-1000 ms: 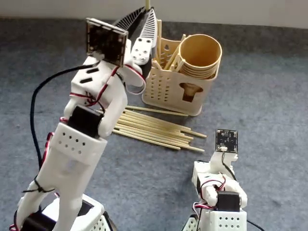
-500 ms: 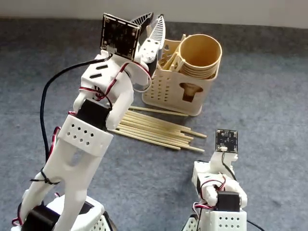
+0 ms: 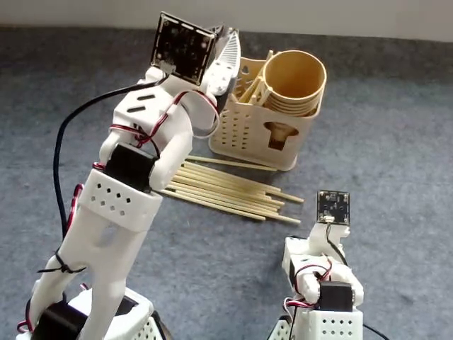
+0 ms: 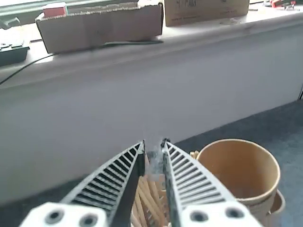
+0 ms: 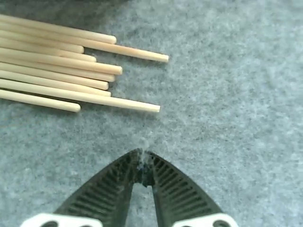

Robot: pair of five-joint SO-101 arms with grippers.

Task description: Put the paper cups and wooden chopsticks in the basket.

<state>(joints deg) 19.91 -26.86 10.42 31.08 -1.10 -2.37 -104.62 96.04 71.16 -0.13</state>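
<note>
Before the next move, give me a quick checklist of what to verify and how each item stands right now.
1. Left tool empty: ok, nothing in it.
2. Cups in basket: ok, stacked inside.
3. Basket upright: ok.
4. Chopsticks all in: not ok, a pile lies on the table beside the basket.
5. Right tool open for a pick: not ok, shut.
</note>
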